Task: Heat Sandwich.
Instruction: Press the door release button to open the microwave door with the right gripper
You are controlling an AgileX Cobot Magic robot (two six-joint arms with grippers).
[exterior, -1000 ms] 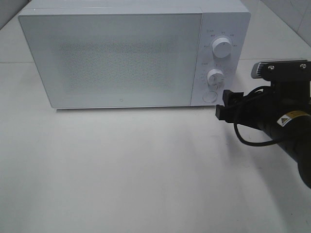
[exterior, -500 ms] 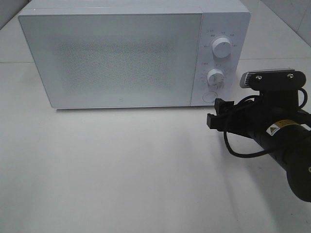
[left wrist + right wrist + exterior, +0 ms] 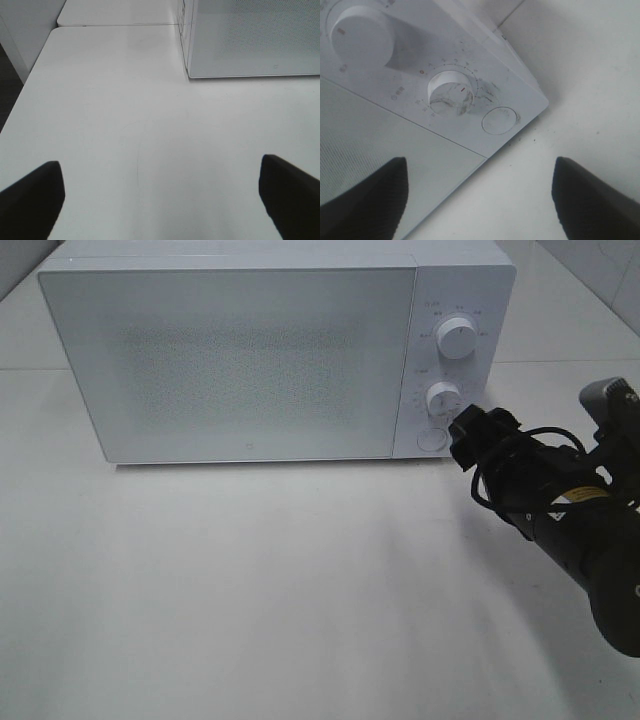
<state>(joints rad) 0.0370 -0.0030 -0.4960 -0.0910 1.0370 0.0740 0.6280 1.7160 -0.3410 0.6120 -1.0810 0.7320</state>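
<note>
Right gripper (image 3: 477, 200), jaws apart and holding nothing, hovers at the microwave's (image 3: 250, 360) control panel (image 3: 478, 380); you cannot see the sandwich anywhere.

Your microwave stands by the counter's (image 3: 250, 590) back edge with its door (image 3: 240, 430) shut, so the sandwich is either behind that door or out of view; you cannot tell which. The fingers (image 3: 365, 200) straddle both the lower knob (image 3: 451, 92) and the round button (image 3: 498, 121) just beside it, skewed to the panel. Drive in like this and one finger likely lands on the button, which may pop the door, or scrapes the panel and shoves the microwave back; a skewed pinch may also slip off the knob. Starting it without the sandwich inside would heat nothing. Your left gripper (image 3: 160, 200) hangs with jaws wide apart over bare counter toward the left edge.
</note>
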